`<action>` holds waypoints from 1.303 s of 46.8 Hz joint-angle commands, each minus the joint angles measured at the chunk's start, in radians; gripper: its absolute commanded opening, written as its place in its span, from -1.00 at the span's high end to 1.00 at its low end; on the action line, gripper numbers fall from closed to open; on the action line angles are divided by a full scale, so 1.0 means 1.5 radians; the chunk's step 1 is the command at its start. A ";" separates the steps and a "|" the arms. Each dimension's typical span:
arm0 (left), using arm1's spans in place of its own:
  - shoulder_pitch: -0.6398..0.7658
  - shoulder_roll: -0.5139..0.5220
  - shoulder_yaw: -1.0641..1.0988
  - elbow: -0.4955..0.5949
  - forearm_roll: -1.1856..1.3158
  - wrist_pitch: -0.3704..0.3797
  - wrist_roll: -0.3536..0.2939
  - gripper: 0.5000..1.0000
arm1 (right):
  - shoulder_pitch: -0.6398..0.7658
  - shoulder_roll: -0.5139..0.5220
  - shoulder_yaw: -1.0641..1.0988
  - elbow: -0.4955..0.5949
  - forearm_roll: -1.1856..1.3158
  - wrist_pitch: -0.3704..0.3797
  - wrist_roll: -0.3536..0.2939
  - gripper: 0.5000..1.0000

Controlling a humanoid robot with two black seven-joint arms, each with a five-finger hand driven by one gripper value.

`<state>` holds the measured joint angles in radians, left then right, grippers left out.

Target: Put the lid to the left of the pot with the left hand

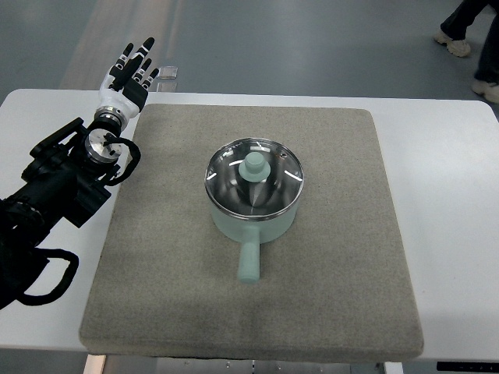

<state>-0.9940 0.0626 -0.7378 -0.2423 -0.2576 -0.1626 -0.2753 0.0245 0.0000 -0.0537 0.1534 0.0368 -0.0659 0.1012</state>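
Lidded pot on the mat

A mint-green pot stands upright mid-mat, handle toward the near edge; its glass lid with a green knob sits closed on top.

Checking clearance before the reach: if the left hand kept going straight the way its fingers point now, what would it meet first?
Probably nothing: the left hand points up-right past the table edge, away from the pot and lid. Depth is unclear.
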 commanded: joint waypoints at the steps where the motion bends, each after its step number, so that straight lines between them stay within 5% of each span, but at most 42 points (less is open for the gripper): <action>1: 0.000 0.000 0.001 0.000 0.001 0.000 -0.001 -0.98 | 0.000 0.000 0.000 0.000 0.000 0.000 0.000 -0.69; 31: -0.005 0.026 0.014 -0.004 0.005 -0.014 -0.001 -0.98 | 0.000 0.000 0.000 0.000 0.000 0.000 0.000 -0.69; 46: -0.055 0.044 0.285 -0.005 0.010 -0.019 0.001 -0.98 | 0.000 0.000 0.000 0.000 0.000 0.000 0.000 -0.69; 61: -0.141 0.089 0.442 -0.009 0.099 -0.136 0.003 -0.98 | 0.000 0.000 0.000 0.000 0.000 0.000 0.000 -0.69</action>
<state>-1.1750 0.1896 -0.1476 -0.2518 -0.1734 -0.3330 -0.2718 0.0247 0.0000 -0.0537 0.1534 0.0368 -0.0660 0.1013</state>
